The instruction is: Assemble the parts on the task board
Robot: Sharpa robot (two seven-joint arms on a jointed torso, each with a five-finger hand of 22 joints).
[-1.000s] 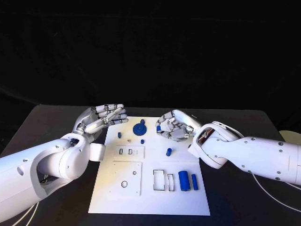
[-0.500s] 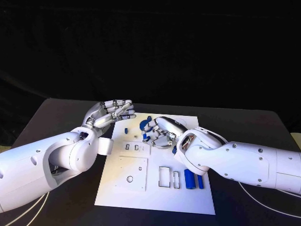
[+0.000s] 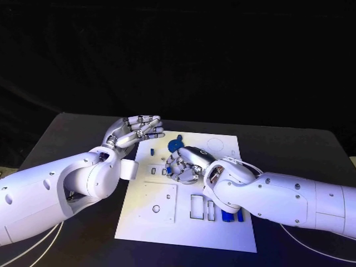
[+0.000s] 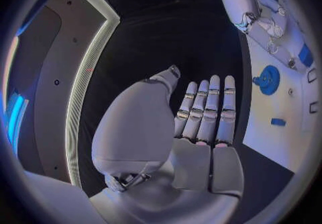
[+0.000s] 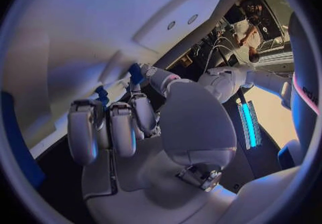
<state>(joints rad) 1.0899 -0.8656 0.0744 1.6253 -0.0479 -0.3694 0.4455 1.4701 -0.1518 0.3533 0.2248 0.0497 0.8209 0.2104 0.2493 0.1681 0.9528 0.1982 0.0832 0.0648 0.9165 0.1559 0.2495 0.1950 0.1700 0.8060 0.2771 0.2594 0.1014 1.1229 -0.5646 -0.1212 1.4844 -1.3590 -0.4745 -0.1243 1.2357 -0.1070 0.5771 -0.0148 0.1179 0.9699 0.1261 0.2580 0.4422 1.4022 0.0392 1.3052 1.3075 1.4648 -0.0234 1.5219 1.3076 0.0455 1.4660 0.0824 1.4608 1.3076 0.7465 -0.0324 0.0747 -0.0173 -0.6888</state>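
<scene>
My right hand (image 3: pixel 186 165) hovered low over the task board (image 3: pixel 218 233), fingers curled near a small blue peg (image 5: pixel 134 73); whether they gripped it I could not tell. Left hand (image 3: pixel 136 130) spread, empty. I judged the peg light, rigid, slippery: pinch its sides.

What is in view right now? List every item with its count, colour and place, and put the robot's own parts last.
Table: one, black, under everything.
Task board: one, white, middle of the table, with cut-out slots.
Round part: one, blue, far end of the board.
Small peg parts: a few, blue, one left of the round part; exact count unclear.
Cylinder parts: blue, board's near right, partly hidden under the right arm.
Left hand: silver, raised off the board's far left corner, fingers apart, empty.
Right hand: silver, fingers down over the board's middle.
</scene>
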